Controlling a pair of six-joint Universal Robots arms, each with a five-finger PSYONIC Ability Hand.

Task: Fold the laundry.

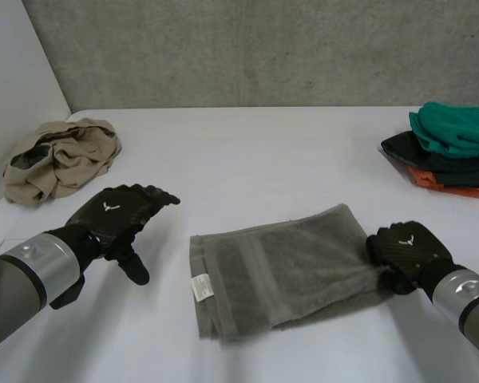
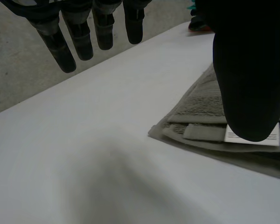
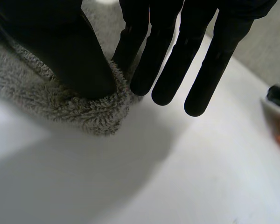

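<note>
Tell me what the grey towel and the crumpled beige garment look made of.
Grey towel: likely terry cotton, matte; fuzzy pile, flat woven band. Beige garment: probably thin, soft fabric, matte; it lies in limp creases.

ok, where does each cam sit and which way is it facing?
Head view: behind and between the arms, looking down at the table; both arms, left hand and right hand show.
Left wrist view: along the open left hand toward the grey towel's label end; its fingers, thumb.
Right wrist view: along the right hand pinching the grey towel's end; its thumb, fingers.
Shared: all three see the grey towel.
</note>
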